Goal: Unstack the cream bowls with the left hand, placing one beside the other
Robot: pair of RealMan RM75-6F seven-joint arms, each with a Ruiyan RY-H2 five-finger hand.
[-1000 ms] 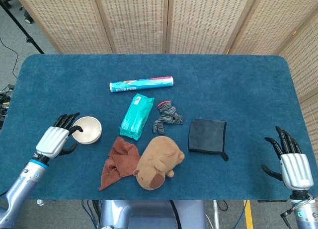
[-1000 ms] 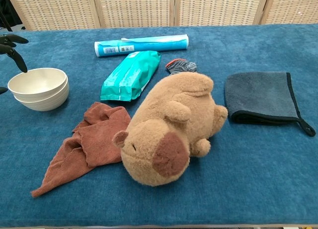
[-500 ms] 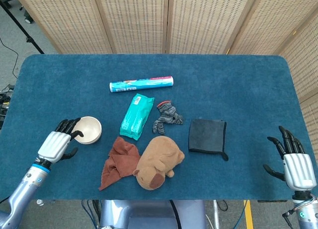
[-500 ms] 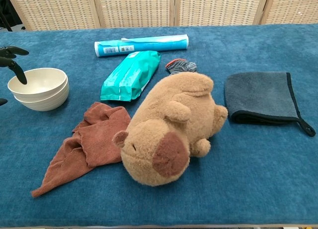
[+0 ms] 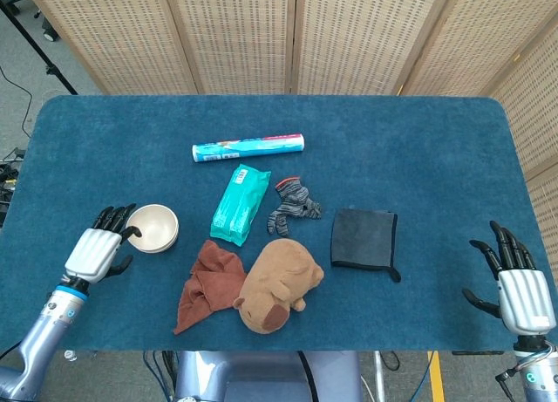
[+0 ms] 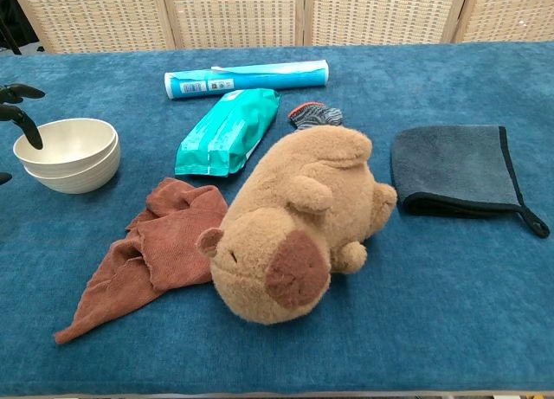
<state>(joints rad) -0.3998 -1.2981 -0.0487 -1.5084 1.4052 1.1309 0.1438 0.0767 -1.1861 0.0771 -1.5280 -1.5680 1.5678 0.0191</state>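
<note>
The cream bowls [image 5: 153, 228] sit nested, one inside the other, at the left of the blue worktop [image 5: 418, 149], lower left in the head view and far left in the chest view, where the two rims plainly show one above the other. So the unstacking has not been done: no bowl is lifted, and nothing stands beside the stack yet but bare cloth. The left hand [image 5: 98, 249] is at the stack's left side, its dark fingers [image 5: 116, 217] apart and curving toward the rim; in the chest view one fingertip hangs over the near edge of the top bowl, and I cannot tell whether it touches the rim or is only just above it. It holds nothing that the pictures show. My reading is that the work is at the reach-and-grasp stage, with the whole of the task left: take hold of the upper bowl alone, raise it free of the lower one, and set it down next to it. The rust-brown cloth [image 5: 207, 284] lies just to the lower right of the bowls, so the open worktop above or below the stack looks the likelier spot for the second bowl. The right hand [image 5: 516, 284] rests at the lower right of the head view, well apart from everything, its fingers spread and empty. The brown plush toy [image 5: 279, 284], teal wipes pack [image 5: 240, 205], blue tube [image 5: 248, 147], striped glove [image 5: 293, 203] and dark grey cloth [image 5: 364, 240] lie mid-frame, clear of the bowls.
</note>
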